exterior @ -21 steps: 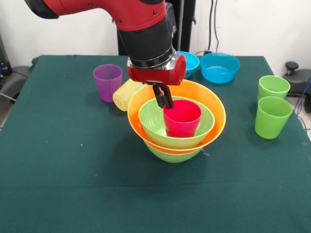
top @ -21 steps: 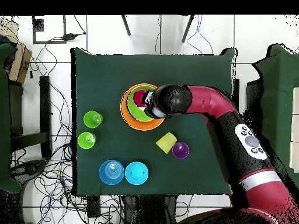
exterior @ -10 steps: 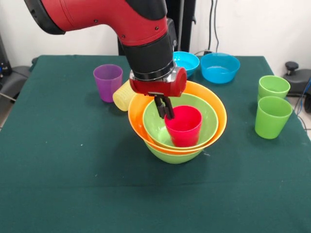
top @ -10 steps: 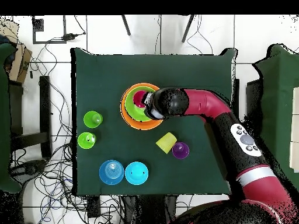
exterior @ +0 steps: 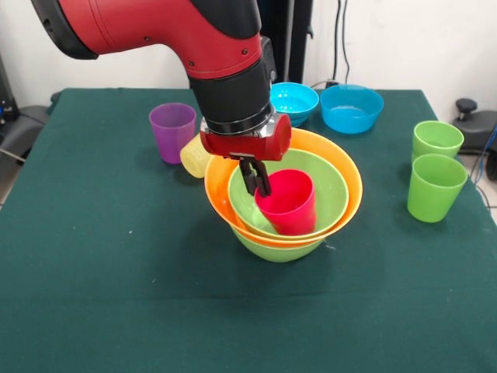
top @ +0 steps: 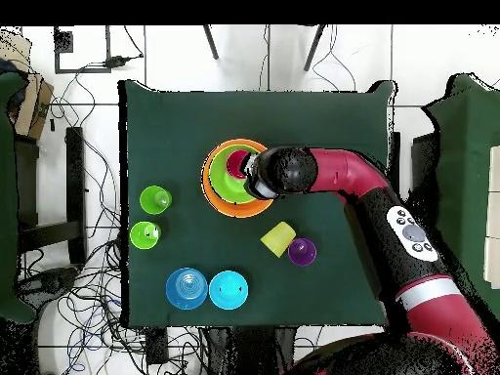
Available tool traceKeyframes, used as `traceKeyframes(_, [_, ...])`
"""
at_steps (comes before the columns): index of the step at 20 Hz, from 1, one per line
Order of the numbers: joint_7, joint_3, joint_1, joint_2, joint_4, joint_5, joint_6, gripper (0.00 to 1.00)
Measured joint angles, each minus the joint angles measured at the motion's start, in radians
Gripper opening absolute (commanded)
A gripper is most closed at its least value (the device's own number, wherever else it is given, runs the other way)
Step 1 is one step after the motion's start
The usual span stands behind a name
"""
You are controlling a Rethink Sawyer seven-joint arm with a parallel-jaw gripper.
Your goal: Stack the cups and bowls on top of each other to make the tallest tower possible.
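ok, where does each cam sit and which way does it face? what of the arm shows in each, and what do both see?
Front view: across the green-clothed table, facing the robot; shows the red and black arm's wrist and the gripper at the red plastic cup.
Overhead view: above the table, looking straight down, robot base at bottom; shows most of the arm.
Shared: the nested tower of bowls, purple cup, two blue bowls.
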Motion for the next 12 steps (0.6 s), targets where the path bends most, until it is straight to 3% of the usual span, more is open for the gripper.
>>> traceKeyframes(12, [0.0, -0.004, -0.001, -0.045, 0.04, 0.0, 0.0, 0.0])
